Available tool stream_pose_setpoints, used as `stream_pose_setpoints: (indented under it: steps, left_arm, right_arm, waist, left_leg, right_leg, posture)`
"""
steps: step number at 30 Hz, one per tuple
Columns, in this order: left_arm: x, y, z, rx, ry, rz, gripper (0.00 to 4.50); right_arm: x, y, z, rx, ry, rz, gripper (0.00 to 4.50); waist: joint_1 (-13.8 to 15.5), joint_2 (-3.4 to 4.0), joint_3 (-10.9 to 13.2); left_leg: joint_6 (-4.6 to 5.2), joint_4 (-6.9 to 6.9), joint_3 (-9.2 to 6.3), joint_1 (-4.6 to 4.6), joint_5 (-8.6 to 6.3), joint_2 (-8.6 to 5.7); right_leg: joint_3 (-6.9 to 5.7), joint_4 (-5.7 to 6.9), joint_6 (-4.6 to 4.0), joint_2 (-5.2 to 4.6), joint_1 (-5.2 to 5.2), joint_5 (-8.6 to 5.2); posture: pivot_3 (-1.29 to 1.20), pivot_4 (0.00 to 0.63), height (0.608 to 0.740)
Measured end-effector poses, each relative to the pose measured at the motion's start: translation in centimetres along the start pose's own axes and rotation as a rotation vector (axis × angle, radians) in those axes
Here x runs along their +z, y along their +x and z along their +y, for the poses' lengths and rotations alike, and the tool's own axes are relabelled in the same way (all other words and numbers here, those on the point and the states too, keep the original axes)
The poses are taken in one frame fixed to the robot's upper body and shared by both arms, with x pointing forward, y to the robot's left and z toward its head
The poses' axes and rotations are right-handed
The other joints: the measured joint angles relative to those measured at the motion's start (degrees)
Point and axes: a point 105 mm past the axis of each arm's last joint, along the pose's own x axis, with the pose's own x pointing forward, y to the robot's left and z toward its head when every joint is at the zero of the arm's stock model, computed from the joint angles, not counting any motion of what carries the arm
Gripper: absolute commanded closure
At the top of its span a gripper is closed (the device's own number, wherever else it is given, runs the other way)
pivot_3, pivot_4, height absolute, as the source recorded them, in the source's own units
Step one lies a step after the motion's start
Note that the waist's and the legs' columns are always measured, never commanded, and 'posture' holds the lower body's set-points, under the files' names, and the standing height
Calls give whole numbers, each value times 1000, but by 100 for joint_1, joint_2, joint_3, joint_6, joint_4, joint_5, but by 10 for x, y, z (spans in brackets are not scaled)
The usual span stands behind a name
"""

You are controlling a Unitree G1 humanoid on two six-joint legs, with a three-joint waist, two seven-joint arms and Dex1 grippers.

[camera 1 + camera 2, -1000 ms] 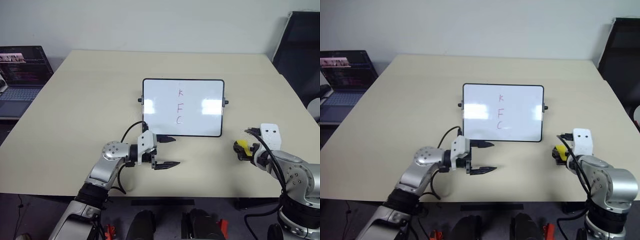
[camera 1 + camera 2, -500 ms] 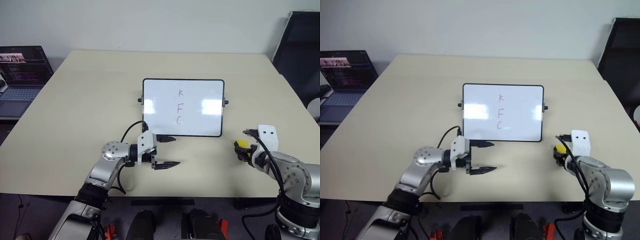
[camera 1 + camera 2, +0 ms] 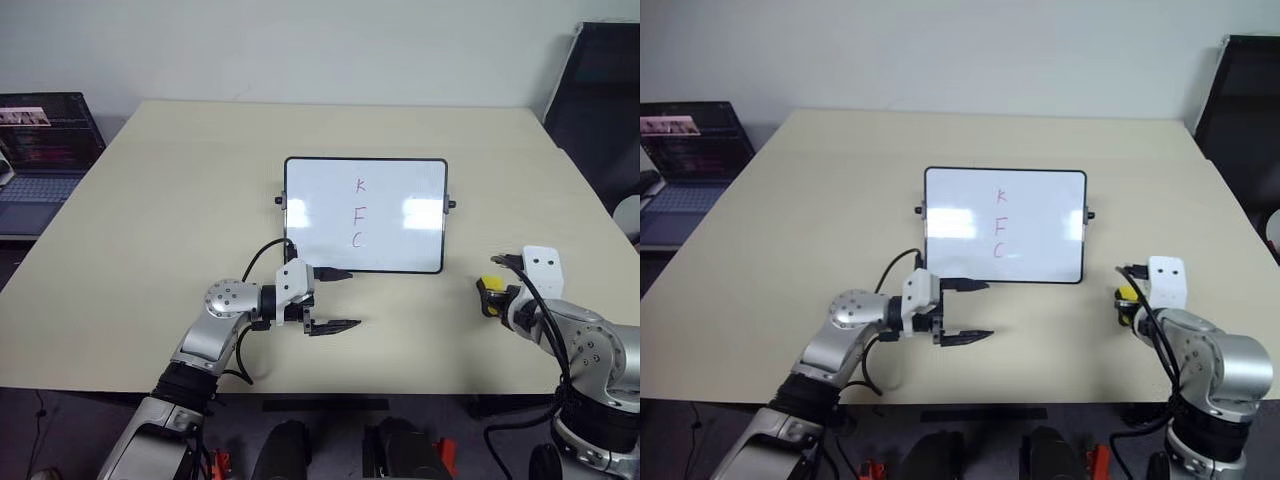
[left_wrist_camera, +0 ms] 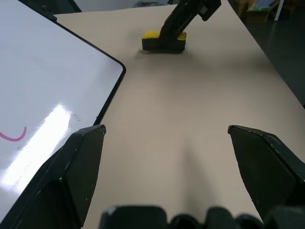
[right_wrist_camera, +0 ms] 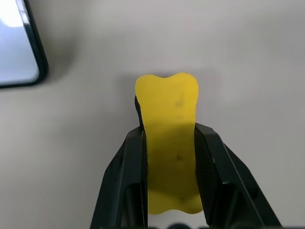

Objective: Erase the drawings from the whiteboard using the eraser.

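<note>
The whiteboard [image 3: 320,190] stands tilted back at the table's middle, with the drawings [image 3: 359,213], small red letters K, F and C, in a column on it. To its right, near the table's right front, is the yellow eraser [image 5: 167,102] with a dark underside. My right gripper [image 5: 169,134] is shut on its long sides; the eraser [image 3: 489,290] shows just above the tabletop. My left gripper [image 3: 352,298] hovers open in front of the whiteboard's near edge, pointing right, with nothing between its fingers. The left wrist view shows the eraser [image 4: 159,39] held beyond the board's corner.
An open laptop [image 3: 40,150] stands on a side surface off the table's left edge. A dark chair [image 3: 605,100] is at the back right. The beige table [image 3: 180,180] has bare room around the whiteboard.
My right gripper's fingers have closed on the eraser and it has edged slightly up and away from me. The left arm and the whiteboard have stayed put.
</note>
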Motion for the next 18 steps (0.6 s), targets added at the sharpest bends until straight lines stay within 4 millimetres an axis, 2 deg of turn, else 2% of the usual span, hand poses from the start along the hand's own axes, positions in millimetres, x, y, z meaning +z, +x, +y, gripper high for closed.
stream_pose_setpoints:
  steps: [4, 7, 9, 15, 18]
  left_arm:
    - [12, 2, 26, 169, 45, 22, 0]
    - [22, -1, 50, 341, 75, 39, 0]
    - [24, -1, 56, 417, 68, 46, 0]
    - [2, -1, 52, 550, -4, 110, 0]
    - [0, -3, 54, 600, -3, 137, 0]
  right_arm:
    - [49, -2, 11, 6, -115, -172, 3527]
    - [84, 0, 29, 26, -203, -322, 3527]
    - [103, 3, 42, 47, -229, -401, 3527]
    - [127, 21, 82, 114, -281, -498, 3527]
    - [136, 27, 94, 138, -318, -537, 3527]
  waist:
    - [-3, -1, 1]
    - [-30, -2, 1]
    - [-47, -2, 1]
    - [-58, -3, 1]
    - [-46, -3, 1]
  left_leg:
    - [0, 0, 1, -2, 0, 0]
    - [0, -3, 3, -3, 0, 0]
    - [0, -4, 2, -5, -2, 0]
    - [-3, -3, 0, -14, -7, 1]
    - [-3, -2, 0, -19, -7, 1]
  right_leg:
    - [-2, -1, 5, 1, -2, -2]
    - [0, -3, 19, 2, -4, -10]
    - [2, -3, 6, 2, -5, -2]
    - [3, 4, -9, 1, -18, 7]
    - [1, 4, -9, 0, -21, 7]
  posture:
    - [0, 150, 740]
    - [0, 150, 740]
    - [0, 150, 740]
    - [0, 150, 740]
    - [0, 150, 740]
